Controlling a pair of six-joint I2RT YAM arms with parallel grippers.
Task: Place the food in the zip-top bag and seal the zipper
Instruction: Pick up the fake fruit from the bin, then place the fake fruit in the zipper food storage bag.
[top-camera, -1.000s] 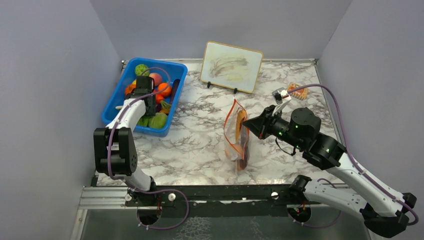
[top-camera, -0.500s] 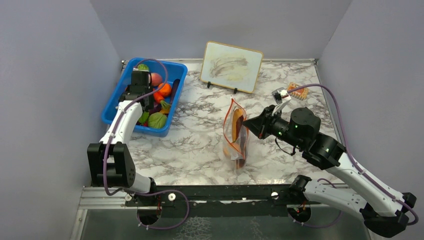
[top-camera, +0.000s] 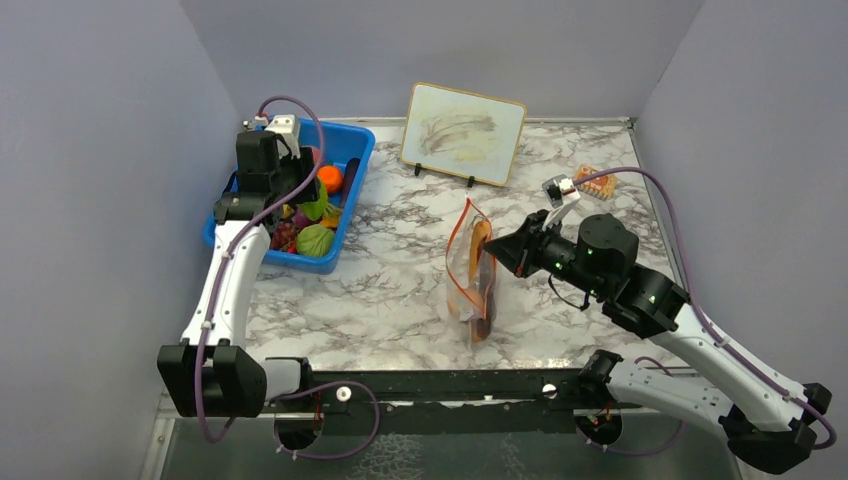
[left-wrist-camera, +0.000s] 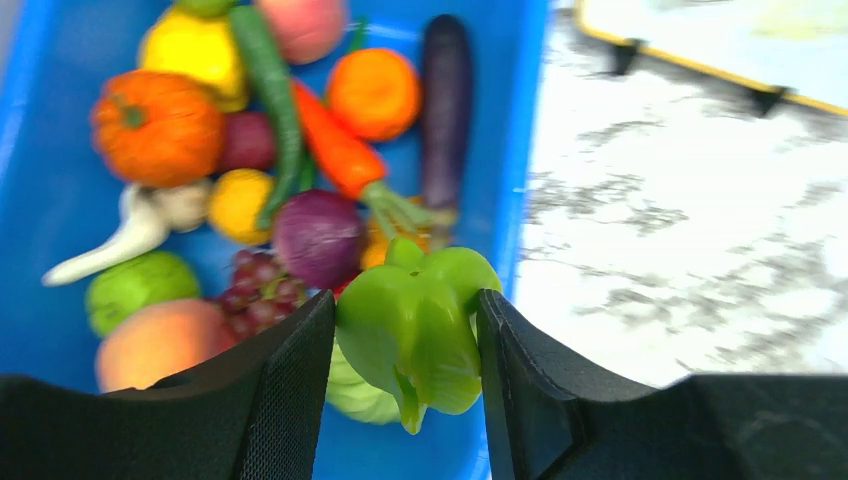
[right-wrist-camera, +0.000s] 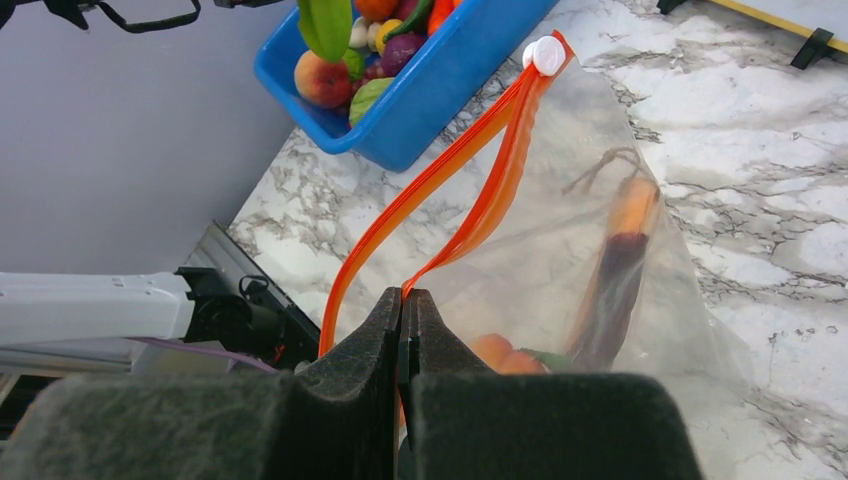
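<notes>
My left gripper (left-wrist-camera: 405, 345) is shut on a green pepper (left-wrist-camera: 420, 325) and holds it above the blue bin (top-camera: 352, 170), where several toy fruits and vegetables (left-wrist-camera: 300, 150) lie. In the top view the left gripper (top-camera: 300, 200) hangs over the bin's middle. My right gripper (right-wrist-camera: 405, 300) is shut on one side of the zipper (right-wrist-camera: 480, 150), holding the zip-top bag (top-camera: 475, 275) upright with its mouth open. Its white slider tab (right-wrist-camera: 545, 55) sits at the far end. The bag (right-wrist-camera: 600, 250) holds an orange piece, a dark long piece and a carrot-like piece.
A framed picture board (top-camera: 463, 133) stands on small feet at the back. A small orange-white packet (top-camera: 594, 180) lies at the back right. Grey walls close in left, right and rear. Marbled tabletop (top-camera: 400, 280) lies between bin and bag.
My left arm has risen, lifting the green pepper out of the pile. The right gripper and bag have stayed in place.
</notes>
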